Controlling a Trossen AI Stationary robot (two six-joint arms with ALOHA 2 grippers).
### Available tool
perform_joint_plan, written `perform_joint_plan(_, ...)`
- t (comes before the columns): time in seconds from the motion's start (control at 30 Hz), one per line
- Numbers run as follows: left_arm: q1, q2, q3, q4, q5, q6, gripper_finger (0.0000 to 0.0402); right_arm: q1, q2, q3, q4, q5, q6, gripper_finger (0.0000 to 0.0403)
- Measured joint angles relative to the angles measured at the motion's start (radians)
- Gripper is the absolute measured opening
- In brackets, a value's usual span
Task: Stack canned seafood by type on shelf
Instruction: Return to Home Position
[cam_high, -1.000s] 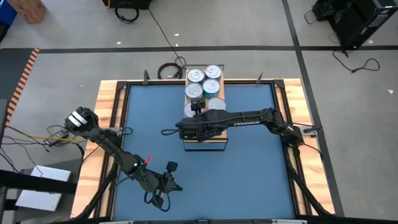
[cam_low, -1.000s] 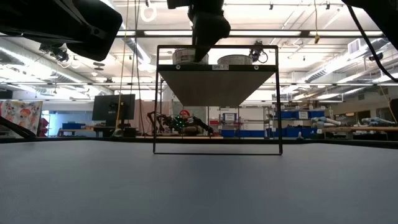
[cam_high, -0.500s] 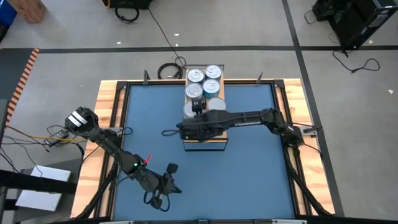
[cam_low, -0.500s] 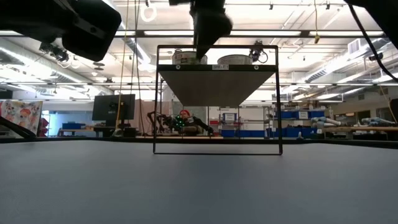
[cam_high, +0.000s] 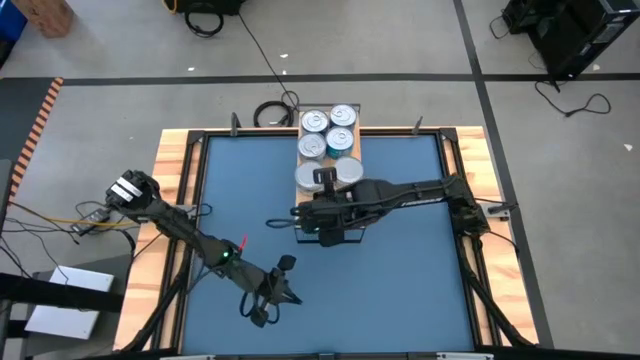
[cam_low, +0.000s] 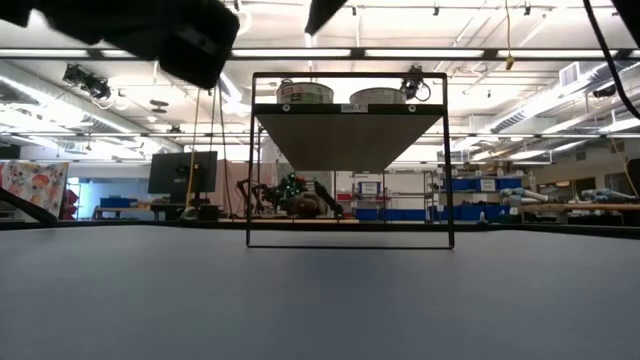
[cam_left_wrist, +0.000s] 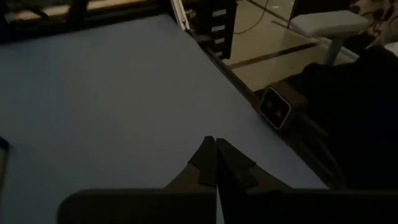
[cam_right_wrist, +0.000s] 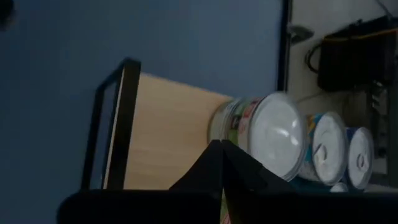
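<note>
The shelf (cam_high: 345, 228) is a wooden board on an open black frame, standing mid-table on the blue mat (cam_high: 240, 180). Several silver-lidded cans (cam_high: 340, 139) stand on its far half; the low view shows two cans (cam_low: 305, 92) on the shelf top (cam_low: 348, 106). My right gripper (cam_high: 325, 180) hangs shut above the shelf, just near of the closest can (cam_right_wrist: 267, 137), touching nothing; its tips (cam_right_wrist: 221, 148) meet in the right wrist view. My left gripper (cam_high: 285, 290) is shut over bare mat near the table's front edge, fingers (cam_left_wrist: 216, 149) together.
A wooden frame (cam_high: 180, 150) borders the mat. The near half of the shelf top (cam_right_wrist: 168, 130) is bare wood. A small camera box (cam_left_wrist: 275, 106) sits at the table's front edge, close to my left gripper. Cables (cam_high: 270, 112) lie on the floor behind the table.
My right gripper has risen off the nearest can on the shelf and drawn back toward the table's near edge; the can stays standing there. In the low view it has risen to the top edge of the picture. My left arm has swung a little toward the right.
</note>
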Motion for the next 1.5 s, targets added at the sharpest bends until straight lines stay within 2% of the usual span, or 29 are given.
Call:
perform_joint_plan(0.13,0.033,-0.029,0.001,0.023,0.010,0.037,0.0001,0.005,-0.051,-0.043,0.077,-0.028,-0.015,0.0005)
perform_joint_plan(0.23,0.053,-0.054,0.000,0.026,0.027,0.061,0.0001,0.007,-0.110,-0.144,0.179,-0.063,-0.031,0.0004)
perform_joint_plan(0.4,0.079,-0.098,0.000,0.028,0.044,0.083,0.0001,0.006,-0.277,-0.465,0.462,-0.128,-0.047,0.0002)
perform_joint_plan(0.63,0.113,-0.188,0.000,0.015,0.061,0.115,0.0001,0.015,-0.592,-0.952,0.911,-0.172,-0.034,0.0001)
perform_joint_plan(0.9,0.161,-0.309,0.000,-0.042,0.062,0.141,0.0001,0.027,-0.886,-1.340,1.186,-0.175,0.022,0.0000)
perform_joint_plan(1.1,0.221,-0.361,0.000,-0.073,0.064,0.167,0.0001,0.020,-1.029,-1.526,1.329,-0.187,0.030,0.0000)
perform_joint_plan(1.3,0.315,-0.378,0.000,-0.065,0.134,0.190,0.0001,-0.007,-1.127,-1.643,1.415,-0.202,0.029,0.0000)
perform_joint_plan(1.5,0.402,-0.378,-0.052,0.019,0.187,0.195,0.0001,-0.067,-1.205,-1.751,1.483,-0.284,0.027,0.0000)
